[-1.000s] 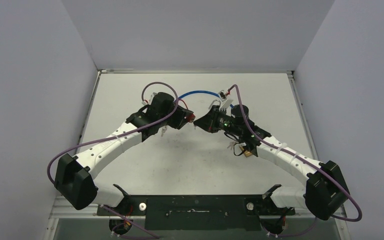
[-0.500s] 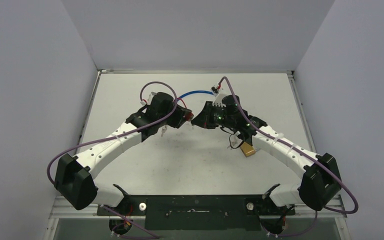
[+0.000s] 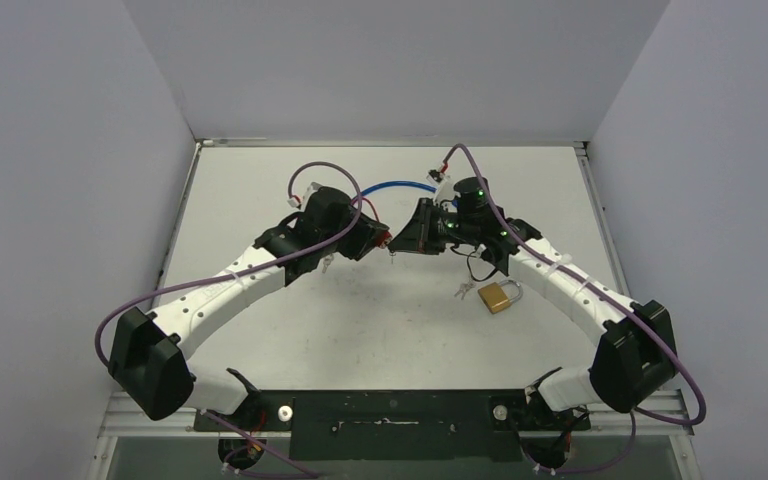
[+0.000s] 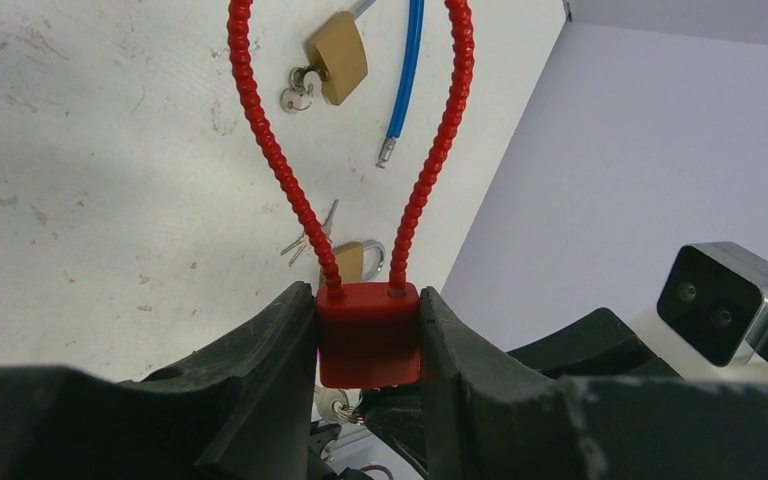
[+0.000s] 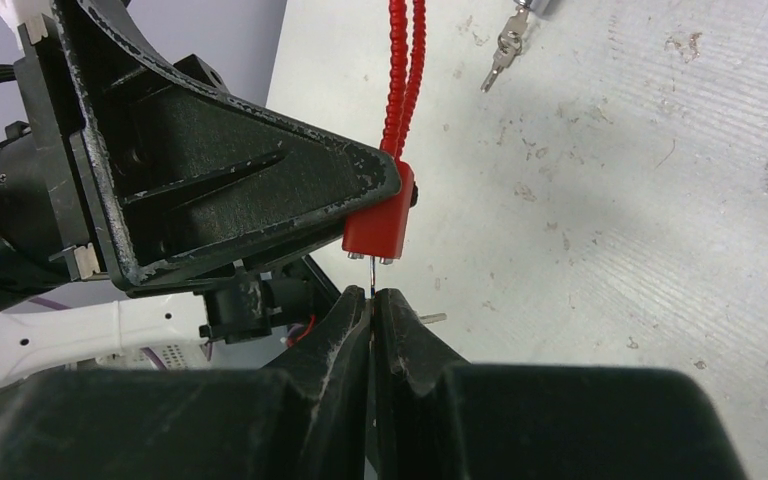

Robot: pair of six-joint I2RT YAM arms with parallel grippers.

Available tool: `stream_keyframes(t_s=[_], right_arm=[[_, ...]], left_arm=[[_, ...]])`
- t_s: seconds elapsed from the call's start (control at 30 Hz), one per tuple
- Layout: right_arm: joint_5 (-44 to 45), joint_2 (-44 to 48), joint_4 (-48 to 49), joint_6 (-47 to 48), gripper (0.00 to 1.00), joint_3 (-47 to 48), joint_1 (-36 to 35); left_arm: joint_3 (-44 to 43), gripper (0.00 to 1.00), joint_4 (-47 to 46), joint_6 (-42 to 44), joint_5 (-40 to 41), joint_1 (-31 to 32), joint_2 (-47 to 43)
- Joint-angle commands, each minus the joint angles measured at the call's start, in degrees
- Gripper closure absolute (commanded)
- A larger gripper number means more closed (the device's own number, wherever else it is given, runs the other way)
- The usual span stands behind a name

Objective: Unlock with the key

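Observation:
My left gripper (image 3: pixel 378 238) is shut on the body of a red padlock (image 4: pixel 368 333) and holds it above the table. The padlock's long red beaded cable loop (image 4: pixel 270 130) hangs out ahead of it. My right gripper (image 3: pixel 398 243) faces the left one and is shut on a thin silver key (image 5: pixel 370 275). The key's tip meets the underside of the red padlock (image 5: pixel 380 222). In the left wrist view the key and its ring (image 4: pixel 335 403) show just under the lock. How deep the key sits is hidden.
A brass padlock (image 3: pixel 498 296) with loose keys (image 3: pixel 463 291) lies on the table under my right forearm. A second brass padlock (image 4: pixel 338 70) with a blue cable (image 3: pixel 395 187) lies behind the grippers. Grey walls close three sides.
My right wrist has rolled and its forearm has swung toward the back, which uncovers the brass padlock on the table. Both grippers stay together at the red padlock.

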State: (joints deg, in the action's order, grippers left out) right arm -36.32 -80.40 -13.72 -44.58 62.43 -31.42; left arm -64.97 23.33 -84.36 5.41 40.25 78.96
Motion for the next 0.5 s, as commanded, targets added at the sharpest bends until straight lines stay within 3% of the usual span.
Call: stream_keyframes(t_s=[0.0,0.2,0.47], right_arm=[[2.3,1.2,8.2,-0.9,1.0,0.1,2.0],[1.7,2.0,9.9,0.1,1.0,-1.1,2.5],[7.6,2.9,11.5,3.7,1.0,-3.2,-1.0]], left_arm=[[-2.6,1.0,-1.3,1.1,-8.4,2.8,-2.3],[-1.4,1.0,-1.7,-0.9,-8.8,2.8,-3.0],[0.7,1.0,-3.3,-7.3,-8.5,2.7,-5.1]])
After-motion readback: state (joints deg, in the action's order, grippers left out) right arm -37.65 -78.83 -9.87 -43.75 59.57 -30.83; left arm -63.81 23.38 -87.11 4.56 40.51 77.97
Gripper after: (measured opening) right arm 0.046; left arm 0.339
